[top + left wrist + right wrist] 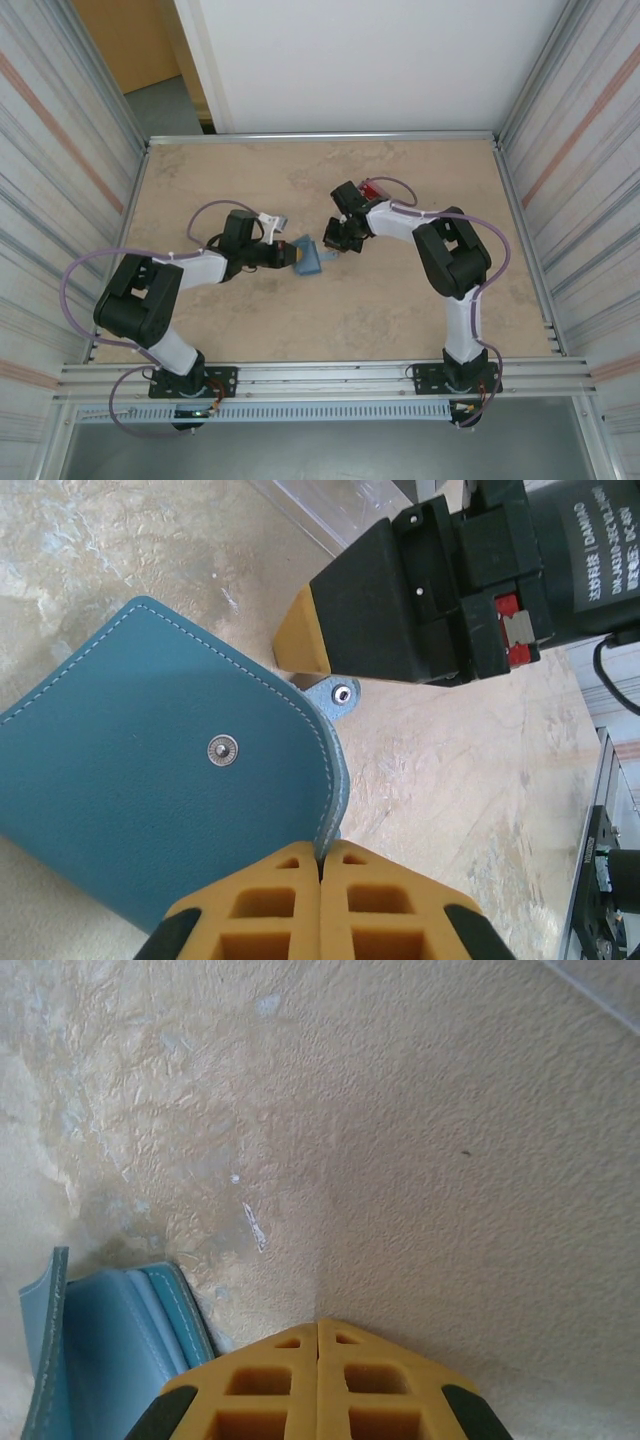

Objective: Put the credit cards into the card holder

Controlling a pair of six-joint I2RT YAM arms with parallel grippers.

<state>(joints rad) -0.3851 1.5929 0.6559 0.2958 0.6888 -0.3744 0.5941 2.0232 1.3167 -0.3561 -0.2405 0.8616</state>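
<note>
Mid-tabletop: card holder set between two end effectors. Left end effector clamped on its left edge; right end effector, pinched together, just right of its tab. Beyond the right end effector, clear case on the tabletop.

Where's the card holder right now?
The card holder is mid-table in the top view, its edge pinched by the left gripper, the right gripper close on its right.
</note>
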